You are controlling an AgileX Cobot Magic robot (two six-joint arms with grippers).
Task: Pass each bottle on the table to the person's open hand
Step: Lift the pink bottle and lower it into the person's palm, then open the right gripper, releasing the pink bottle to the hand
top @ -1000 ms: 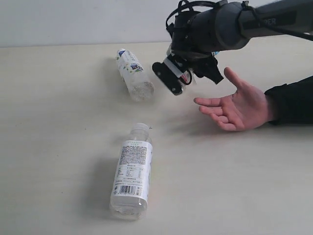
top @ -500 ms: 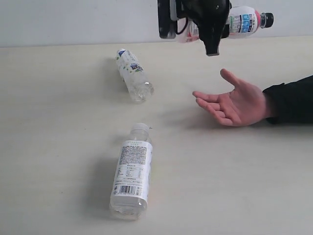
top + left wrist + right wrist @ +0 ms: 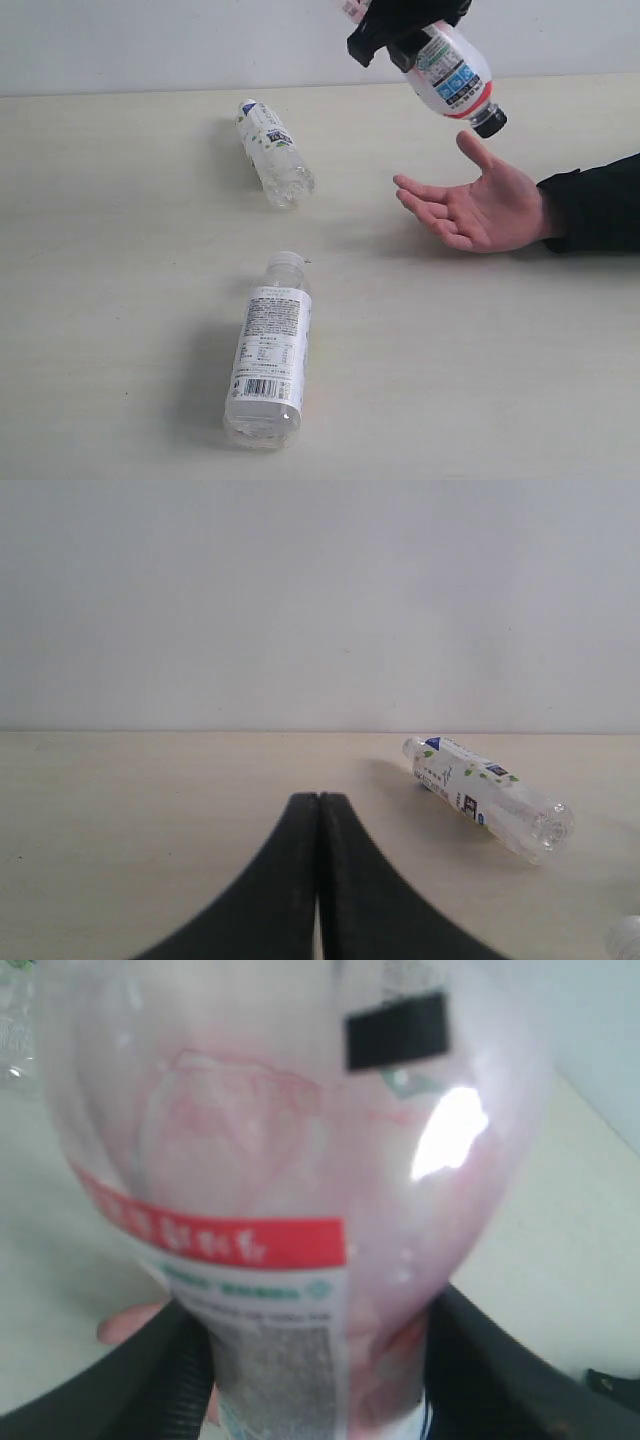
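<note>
My right gripper (image 3: 405, 25) is shut on the pink bottle (image 3: 455, 75), which hangs tilted with its black cap down, just above the person's open hand (image 3: 480, 210). In the right wrist view the pink bottle (image 3: 290, 1210) fills the frame between the black fingers (image 3: 150, 1380). Two bottles lie on the table (image 3: 120, 250): a green-lime labelled one (image 3: 273, 150) at the back and a white-label one (image 3: 268, 350) near the front. My left gripper (image 3: 318, 805) is shut and empty, well above the table, with the green-lime bottle (image 3: 485, 795) ahead of it.
The person's black sleeve (image 3: 595, 205) reaches in from the right edge. A pale wall (image 3: 150, 40) runs behind the table's far edge.
The right gripper has lifted the pink bottle, turned it from level to cap-down and brought it over the open hand. The hand and the two lying bottles stayed put.
</note>
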